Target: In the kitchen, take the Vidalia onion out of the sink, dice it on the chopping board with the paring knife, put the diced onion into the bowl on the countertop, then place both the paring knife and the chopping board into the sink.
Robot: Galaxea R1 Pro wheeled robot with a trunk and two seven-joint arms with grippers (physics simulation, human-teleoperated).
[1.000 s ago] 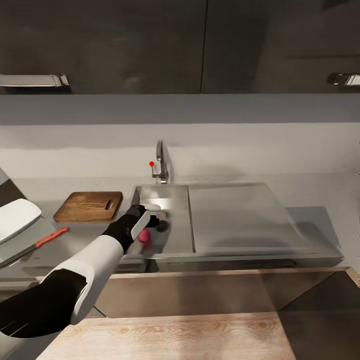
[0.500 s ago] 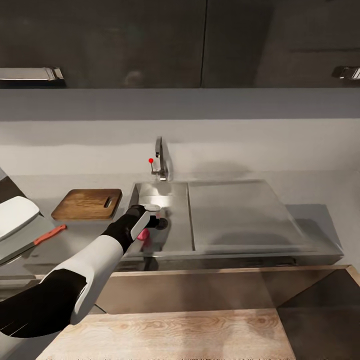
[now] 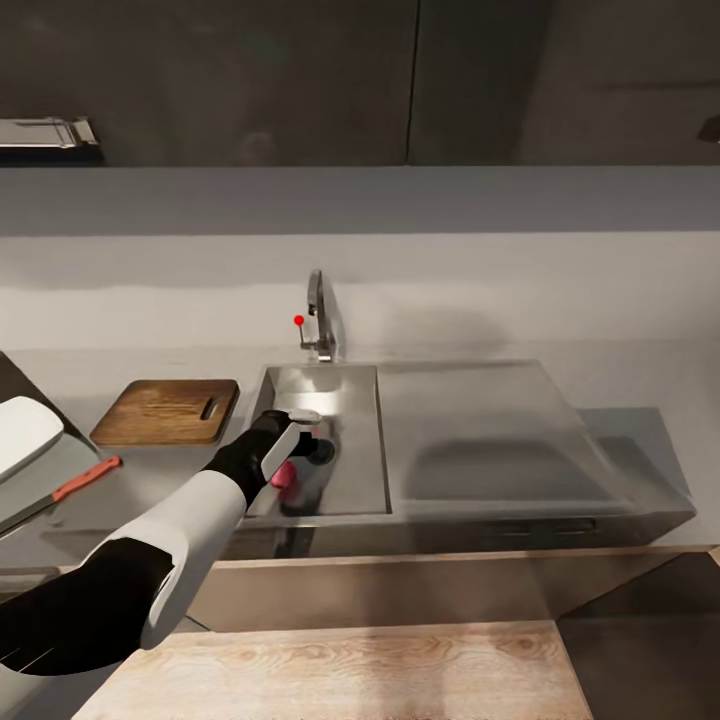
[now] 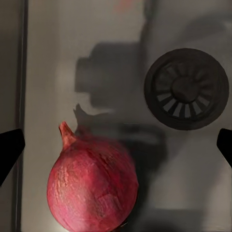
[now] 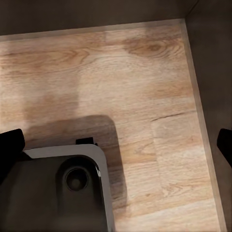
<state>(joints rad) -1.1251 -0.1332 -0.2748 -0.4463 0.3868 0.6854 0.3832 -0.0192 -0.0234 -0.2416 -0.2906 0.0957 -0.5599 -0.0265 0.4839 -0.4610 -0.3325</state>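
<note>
A reddish-skinned Vidalia onion [image 4: 92,186] lies on the floor of the steel sink [image 3: 335,395], beside the round drain [image 4: 186,89]. My left gripper [image 3: 298,455] hangs inside the basin just above the onion [image 3: 284,474], open, with its dark fingertips [image 4: 9,147] spread wide on either side and touching nothing. The chopping board [image 3: 165,411] lies on the grey countertop [image 3: 150,470] left of the sink. The paring knife [image 3: 62,490] with its reddish handle lies nearer the counter's front. The white bowl [image 3: 18,438] sits at the far left. My right gripper [image 5: 116,145] is open over wooden flooring.
The curved tap [image 3: 320,320] with its red knob [image 3: 298,320] stands behind the basin. The flat drainboard [image 3: 480,430] spreads to the right. Dark wall cabinets [image 3: 400,80] hang above. A grey part of the robot's base [image 5: 58,193] lies under the right gripper.
The whole head view has shifted slightly, so the camera moved. My left gripper stays open over the onion in the basin.
</note>
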